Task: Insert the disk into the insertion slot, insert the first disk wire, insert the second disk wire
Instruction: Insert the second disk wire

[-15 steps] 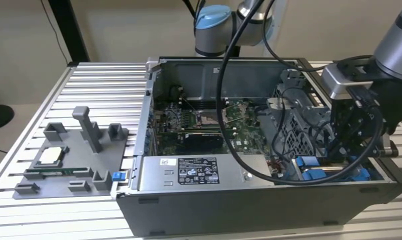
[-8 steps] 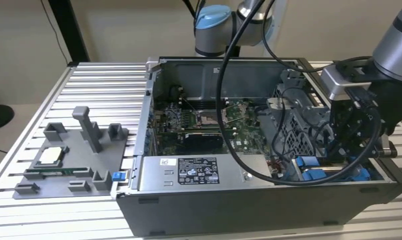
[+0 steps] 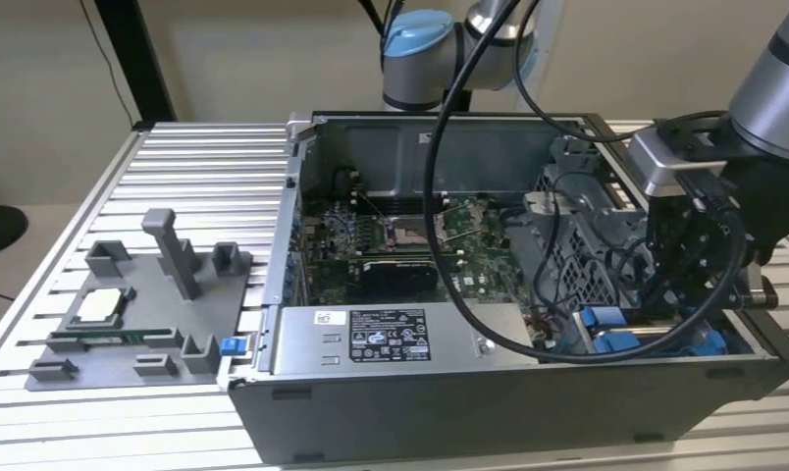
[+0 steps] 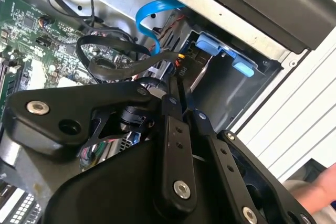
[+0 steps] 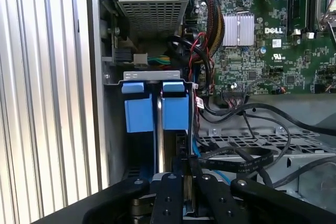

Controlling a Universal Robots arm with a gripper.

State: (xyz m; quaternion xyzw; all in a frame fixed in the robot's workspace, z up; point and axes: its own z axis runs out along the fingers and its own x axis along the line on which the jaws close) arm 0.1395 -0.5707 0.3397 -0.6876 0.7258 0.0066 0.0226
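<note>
Disk (image 5: 157, 113): sitting on edge in the insertion slot (image 5: 116, 129), its blue carrier tabs showing side by side under a grey metal lip in the first wrist view; the same blue fittings are peeking out at the case's near corner (image 3: 604, 329) in the exterior view.
Gripper (image 5: 185, 174): hanging just over the bay, its black fingers (image 4: 174, 129) drawn close together with barely a gap between them; they are pinching a flat black cable (image 4: 131, 66) that is running up from between the tips, though the actual contact is partly hidden, so the grip is probable rather than certain.
Blue cable (image 4: 149, 22): curling above the bay beside the black one, apart from the fingers.
Computer case (image 3: 499, 402): lying open on the slatted metal table (image 3: 198, 167), with the motherboard (image 3: 394, 235) facing up.
Power supply (image 3: 388, 339): sitting along the case's front edge, its white label facing up.
Grey fixture (image 3: 146, 314): resting on the table towards the exterior view's left, well apart from the case.
</note>
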